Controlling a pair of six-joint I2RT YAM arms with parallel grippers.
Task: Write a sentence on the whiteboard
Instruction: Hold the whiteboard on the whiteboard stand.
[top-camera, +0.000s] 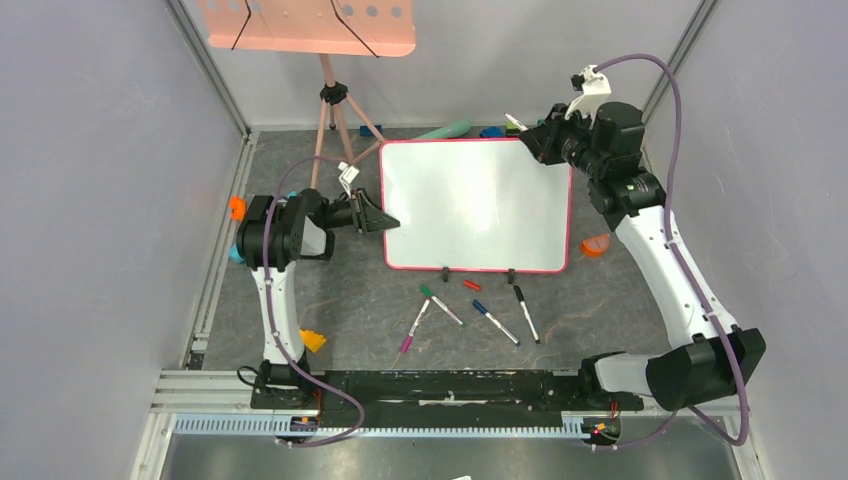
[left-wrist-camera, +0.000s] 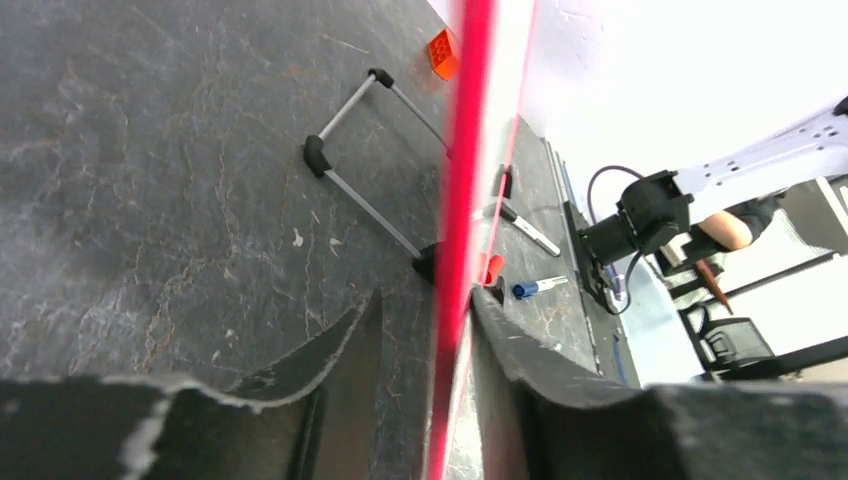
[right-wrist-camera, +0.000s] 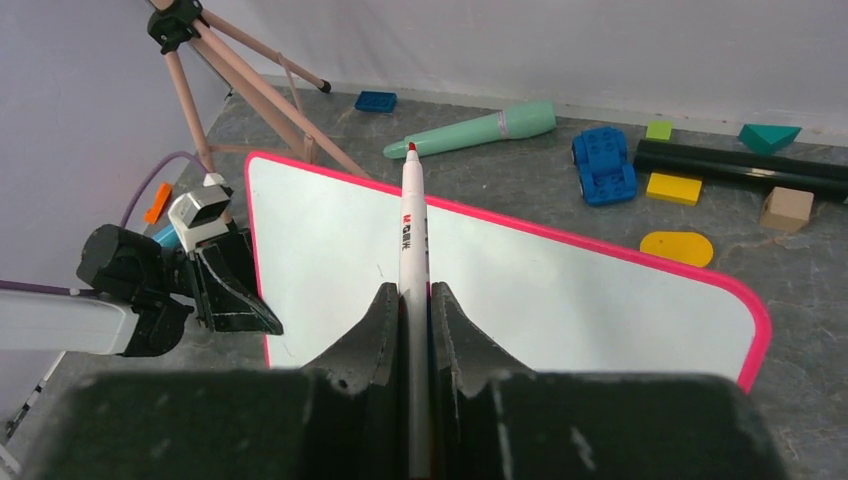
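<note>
The whiteboard (top-camera: 475, 205) stands propped on two black clip feet, its white face blank; no sentence shows on it. My left gripper (top-camera: 385, 220) is at the board's left edge. In the left wrist view (left-wrist-camera: 425, 300) the jaws are open and straddle the pink-red rim (left-wrist-camera: 465, 150); one finger is against it, the other a gap away. My right gripper (top-camera: 530, 135) hovers by the board's far right corner. It is shut (right-wrist-camera: 410, 290) on a white uncapped red marker (right-wrist-camera: 411, 220), whose tip is above the board (right-wrist-camera: 560, 300), not touching it.
Several markers lie in front of the board: green (top-camera: 440, 303), magenta (top-camera: 413, 328), blue (top-camera: 495, 322), black (top-camera: 525, 313), plus a red cap (top-camera: 471, 285). A salmon tray on a tripod (top-camera: 305, 25) stands at the back left. Toy blocks and a teal cylinder (right-wrist-camera: 470, 130) lie behind the board.
</note>
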